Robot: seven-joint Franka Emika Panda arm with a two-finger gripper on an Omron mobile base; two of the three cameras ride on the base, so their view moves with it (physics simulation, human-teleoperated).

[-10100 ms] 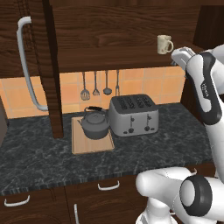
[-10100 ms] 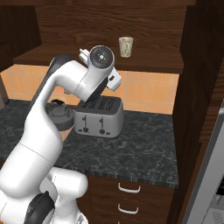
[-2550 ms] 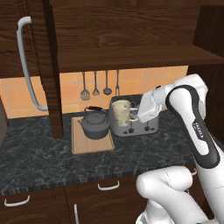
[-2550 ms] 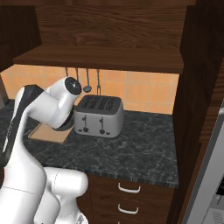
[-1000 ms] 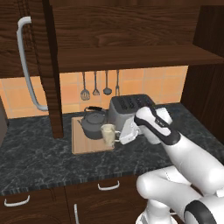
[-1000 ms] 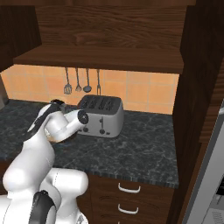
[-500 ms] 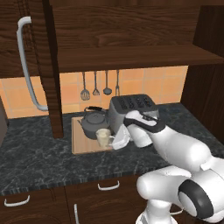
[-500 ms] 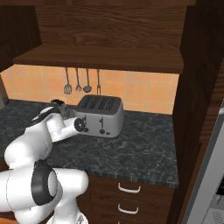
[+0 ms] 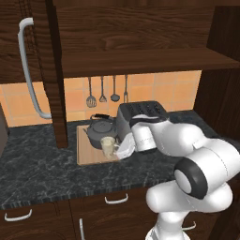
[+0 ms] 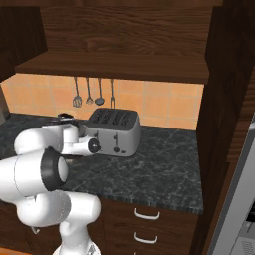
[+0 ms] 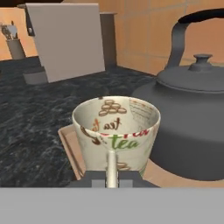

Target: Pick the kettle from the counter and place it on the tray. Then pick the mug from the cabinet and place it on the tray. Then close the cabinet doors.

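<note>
both base views look forward and down from behind the arm, sharing the toaster [image 9: 140,112] and counter [image 9: 42,164]; the hand view sits close to the mug [image 11: 114,131].

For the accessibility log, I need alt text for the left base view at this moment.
The white arm's claw holds the cream mug by its handle over the wooden tray, just in front of the dark kettle already on it. Behind stand a silver toaster and hanging utensils, under an open dark cabinet.

Orange tiled backsplash [image 9: 154,91] with hanging utensils [image 9: 102,91], silver toaster [image 10: 112,132], lower drawers [image 10: 149,224]
</note>
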